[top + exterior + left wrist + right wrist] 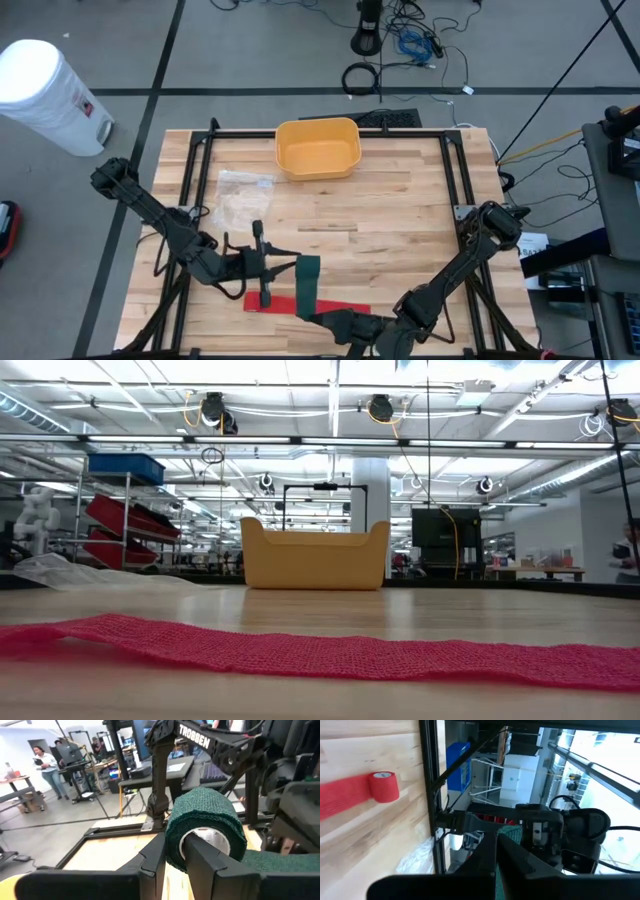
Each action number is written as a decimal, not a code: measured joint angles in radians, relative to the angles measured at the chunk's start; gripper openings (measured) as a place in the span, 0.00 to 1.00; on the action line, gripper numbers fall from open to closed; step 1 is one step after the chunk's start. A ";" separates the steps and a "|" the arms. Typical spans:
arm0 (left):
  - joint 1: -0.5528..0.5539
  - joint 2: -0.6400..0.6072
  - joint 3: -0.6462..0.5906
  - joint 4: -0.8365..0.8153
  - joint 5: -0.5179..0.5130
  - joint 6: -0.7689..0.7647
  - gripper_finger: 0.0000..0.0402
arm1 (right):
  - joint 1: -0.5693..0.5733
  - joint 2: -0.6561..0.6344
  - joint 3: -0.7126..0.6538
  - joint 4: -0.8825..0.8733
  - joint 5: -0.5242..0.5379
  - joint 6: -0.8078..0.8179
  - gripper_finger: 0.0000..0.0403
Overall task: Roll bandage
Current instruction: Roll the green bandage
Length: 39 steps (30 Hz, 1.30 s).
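Nearest the lens in the left wrist view, the left claw [175, 857] pinches the rim of the dark green woven bandage roll [205, 827], held above the wooden surface [400, 215] at lower centre of the high view. The right claw [318, 316], fingers closed on the green tail, should keep it taut while the roll turns squarely. The flat red bandage strip [320, 304] beneath must not snag.

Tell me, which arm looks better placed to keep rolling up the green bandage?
The left. Its end effector already pinches the green roll at its core, while the right end effector grips the loose tail.
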<state>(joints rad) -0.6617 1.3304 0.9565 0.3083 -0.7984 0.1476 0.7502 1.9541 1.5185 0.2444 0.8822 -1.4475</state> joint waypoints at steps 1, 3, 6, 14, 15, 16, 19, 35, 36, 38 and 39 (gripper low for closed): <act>0.000 0.000 0.000 -0.008 -0.005 0.000 0.18 | 0.000 0.000 0.000 0.008 0.000 -0.005 0.00; 0.001 0.000 0.000 -0.015 -0.024 0.010 0.18 | 0.000 0.000 0.000 0.037 0.000 -0.008 0.00; 0.001 0.000 0.000 -0.013 -0.042 0.016 0.18 | 0.000 0.000 0.000 0.066 0.000 -0.008 0.00; 0.001 0.000 0.000 -0.010 -0.041 0.016 0.18 | 0.000 0.000 0.000 0.121 0.005 -0.049 0.00; 0.001 0.000 0.000 -0.013 -0.037 0.016 0.18 | -0.002 0.000 0.000 0.133 0.005 -0.058 0.00; 0.001 0.000 0.000 -0.018 -0.023 0.017 0.18 | -0.003 0.000 0.000 0.140 0.005 -0.066 0.00; 0.001 0.000 0.000 -0.044 -0.004 0.017 0.18 | -0.004 0.000 0.000 0.145 0.007 -0.087 0.00; 0.000 0.000 0.000 -0.085 0.066 0.000 0.18 | -0.043 0.000 0.001 0.291 0.092 -0.162 0.00; 0.000 0.000 0.000 -0.089 0.067 -0.006 0.18 | -0.046 0.000 0.001 0.291 0.093 -0.161 0.00; 0.000 0.000 0.000 -0.091 0.067 -0.009 0.18 | -0.049 0.000 0.001 0.292 0.108 -0.162 0.00; 0.000 0.000 0.000 -0.091 0.067 -0.010 0.18 | -0.049 0.000 0.001 0.292 0.119 -0.162 0.00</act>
<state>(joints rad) -0.6617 1.3304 0.9565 0.2170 -0.7315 0.1377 0.7008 1.9541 1.5192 0.5360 1.0007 -1.6094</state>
